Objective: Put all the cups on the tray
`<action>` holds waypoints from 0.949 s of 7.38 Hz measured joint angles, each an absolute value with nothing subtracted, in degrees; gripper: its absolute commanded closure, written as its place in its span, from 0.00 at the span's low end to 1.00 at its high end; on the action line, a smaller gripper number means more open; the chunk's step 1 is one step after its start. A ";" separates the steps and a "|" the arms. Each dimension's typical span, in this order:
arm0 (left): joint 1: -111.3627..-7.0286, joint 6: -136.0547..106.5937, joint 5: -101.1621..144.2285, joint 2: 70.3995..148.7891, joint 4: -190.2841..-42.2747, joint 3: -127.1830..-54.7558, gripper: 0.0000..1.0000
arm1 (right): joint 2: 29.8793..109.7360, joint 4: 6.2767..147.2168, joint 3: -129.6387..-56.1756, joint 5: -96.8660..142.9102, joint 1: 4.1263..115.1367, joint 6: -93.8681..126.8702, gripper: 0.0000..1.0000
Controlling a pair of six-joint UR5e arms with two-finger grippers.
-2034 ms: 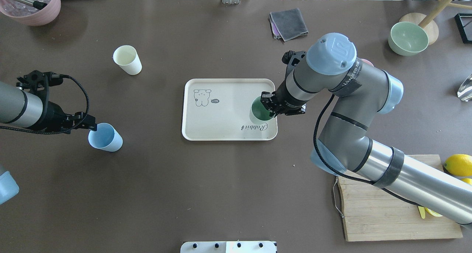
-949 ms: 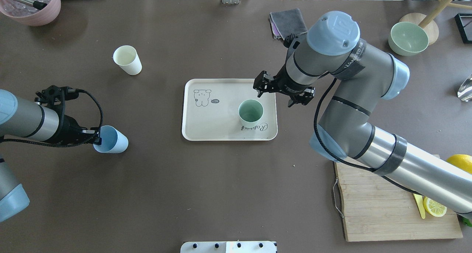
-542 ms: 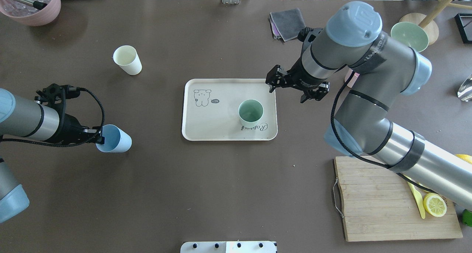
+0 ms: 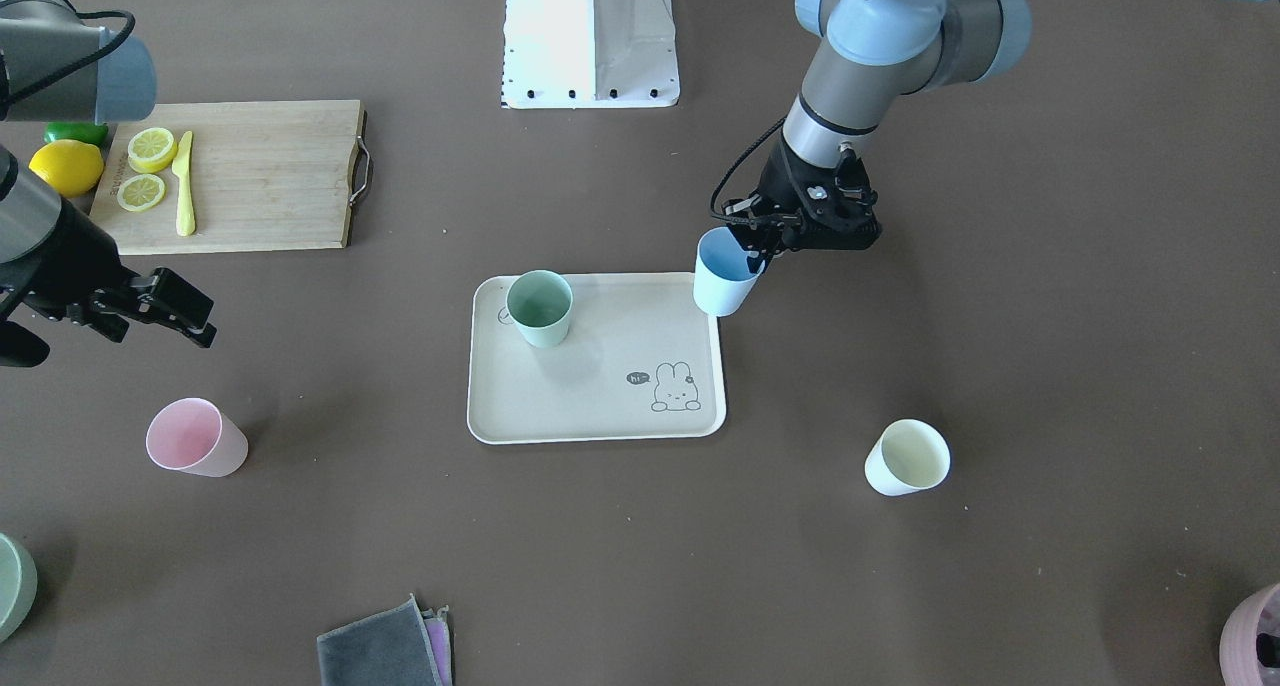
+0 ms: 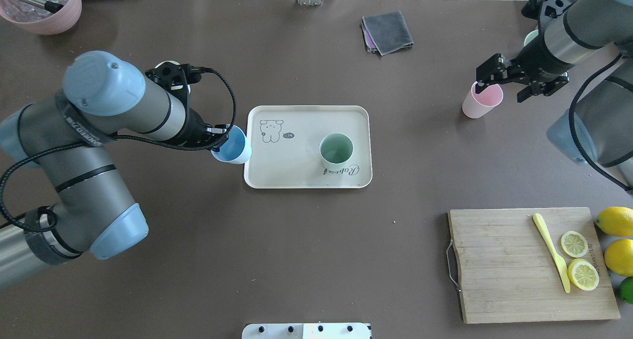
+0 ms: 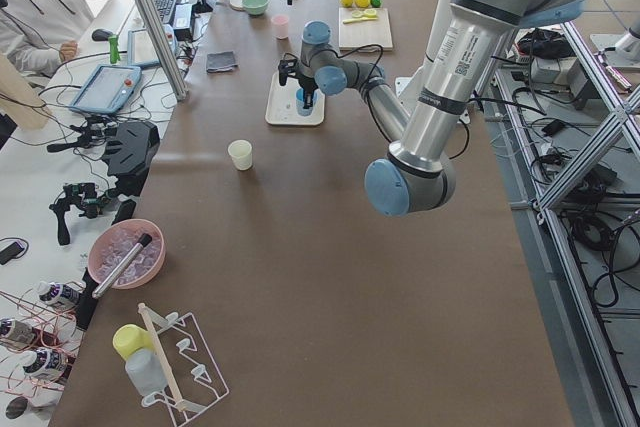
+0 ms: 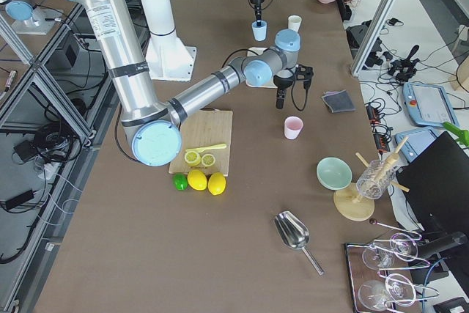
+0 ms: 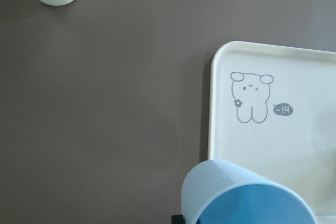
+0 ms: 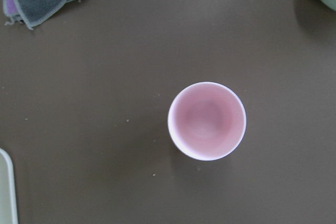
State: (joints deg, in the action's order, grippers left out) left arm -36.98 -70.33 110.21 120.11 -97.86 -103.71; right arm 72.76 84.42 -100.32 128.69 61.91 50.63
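A: Which step?
B: Placing cup no. 2. The tray [image 5: 296, 173] sits mid-frame overhead w/ the green cup [image 5: 336, 151] on its right half. The left gripper [image 5: 222, 139] is clamped on the blue cup [image 5: 232, 148] rim at the tray's left edge, tilted, not set down. Next: carry inward, level, lower, let go.
A: Other arm?
B: The right gripper [image 5: 505, 86] hangs spread over the pink cup [image 5: 481, 102], upper right (prob. the next pick).
A: Unclear?
B: The yellow cup [image 4: 907, 456] is mostly behind the left arm overhead.
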 measured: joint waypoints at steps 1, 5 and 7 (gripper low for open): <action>-35.48 -70.34 108.42 123.00 -97.19 -100.87 1.00 | 72.66 84.18 -96.63 128.69 63.47 47.46 0.00; -31.81 -70.48 105.03 127.43 -97.15 -95.90 0.02 | 67.93 79.59 -83.26 129.03 63.39 46.50 0.00; -31.25 -70.93 104.15 127.64 -97.01 -96.08 0.02 | 67.56 75.99 -80.44 128.89 60.94 47.72 0.24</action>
State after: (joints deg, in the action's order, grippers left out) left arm -31.25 -70.93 104.15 127.64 -97.01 -96.08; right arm 67.56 75.99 -80.44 128.89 60.94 47.72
